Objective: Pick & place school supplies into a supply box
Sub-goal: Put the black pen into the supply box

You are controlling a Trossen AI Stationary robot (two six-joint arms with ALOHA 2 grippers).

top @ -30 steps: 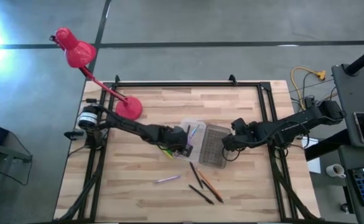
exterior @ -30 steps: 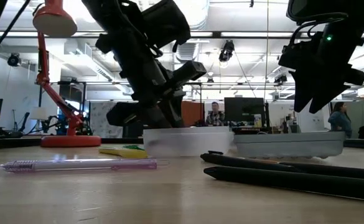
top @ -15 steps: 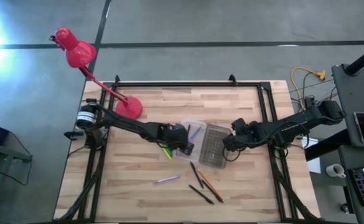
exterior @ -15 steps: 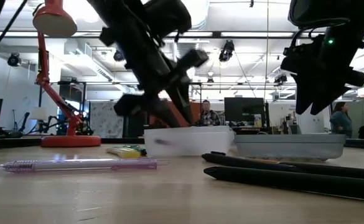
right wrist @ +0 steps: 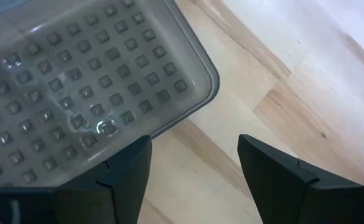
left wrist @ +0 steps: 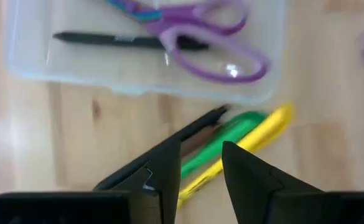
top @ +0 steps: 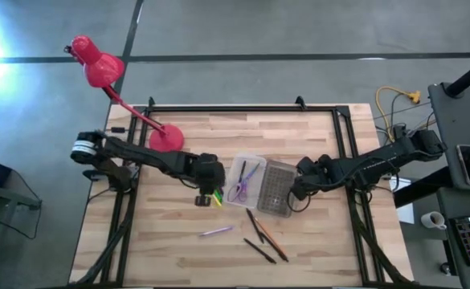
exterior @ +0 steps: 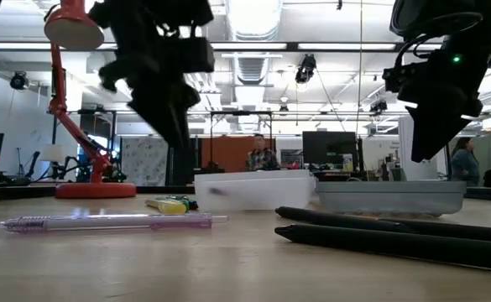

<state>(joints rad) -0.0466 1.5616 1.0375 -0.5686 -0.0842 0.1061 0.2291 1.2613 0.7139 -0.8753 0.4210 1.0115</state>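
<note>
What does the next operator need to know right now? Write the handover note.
Left gripper: open, empty, above the green and yellow pens lying beside the supply box.
Right gripper: open, empty, over the edge of the grey dotted lid, which lies next to the box.
Done: purple scissors and a black pen are in the box.
Left: green and yellow pens, a dark pen next to them, the purple pen and the dark and orange pencils on the table.
</note>
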